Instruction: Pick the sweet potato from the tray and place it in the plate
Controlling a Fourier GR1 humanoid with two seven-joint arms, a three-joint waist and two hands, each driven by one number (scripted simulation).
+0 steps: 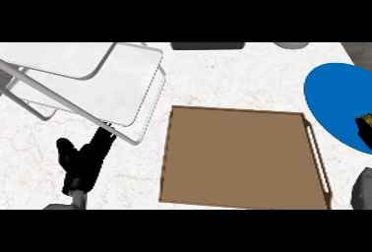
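Head view: left hand (83,160) rests open on the counter (240,78); right hand's (365,129) grip cannot be told.

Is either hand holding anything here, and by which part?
Left hand rests open on the white marble counter, holding nothing. Right hand shows only as dark fingers over the round blue plate beside something yellowish; a hold cannot be told.

Single head view; steep downward look onto counter (218,83); close range
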